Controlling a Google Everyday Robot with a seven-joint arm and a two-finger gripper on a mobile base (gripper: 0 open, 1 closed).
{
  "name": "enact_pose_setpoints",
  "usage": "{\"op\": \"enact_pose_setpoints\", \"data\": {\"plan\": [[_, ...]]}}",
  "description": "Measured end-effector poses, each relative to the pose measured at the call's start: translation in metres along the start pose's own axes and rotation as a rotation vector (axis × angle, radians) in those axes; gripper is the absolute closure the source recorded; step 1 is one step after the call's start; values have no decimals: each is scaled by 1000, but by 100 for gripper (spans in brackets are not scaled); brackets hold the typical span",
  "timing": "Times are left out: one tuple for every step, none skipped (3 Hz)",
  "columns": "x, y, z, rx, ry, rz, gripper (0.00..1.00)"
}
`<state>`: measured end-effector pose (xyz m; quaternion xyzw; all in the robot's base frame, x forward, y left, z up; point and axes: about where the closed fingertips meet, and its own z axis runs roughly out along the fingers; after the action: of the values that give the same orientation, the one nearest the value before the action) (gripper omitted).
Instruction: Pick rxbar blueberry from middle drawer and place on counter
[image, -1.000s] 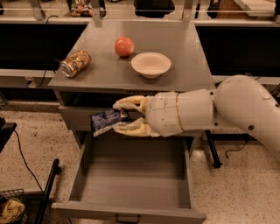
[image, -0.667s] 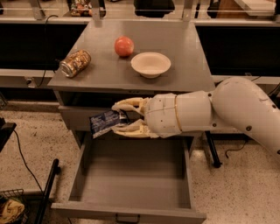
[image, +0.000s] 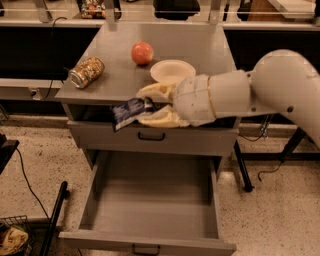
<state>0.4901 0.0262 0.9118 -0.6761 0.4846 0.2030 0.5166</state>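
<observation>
My gripper (image: 146, 106) is shut on the rxbar blueberry (image: 128, 112), a dark navy bar with pale lettering that sticks out to the left between the pale fingers (image: 155, 91). It hangs at the counter's (image: 110, 65) front edge, just above the upper grey drawer front (image: 150, 137). The middle drawer (image: 150, 205) is pulled wide open below and holds nothing I can see.
On the counter lie a patterned tin can (image: 86, 72) on its side at the left, a red apple (image: 142, 52) and a white bowl (image: 172, 71) just behind my gripper. A basket (image: 12, 237) and a black pole (image: 52, 225) stand on the floor left.
My gripper has risen with the bar from in front of the upper drawer front to the level of the counter's front edge.
</observation>
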Motion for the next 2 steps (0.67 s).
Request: {"op": "enact_pose_setpoints", "data": {"plan": [[0,-48,-40,96,11,35,100],[23,-74,-81,209,-21,158,100]]}}
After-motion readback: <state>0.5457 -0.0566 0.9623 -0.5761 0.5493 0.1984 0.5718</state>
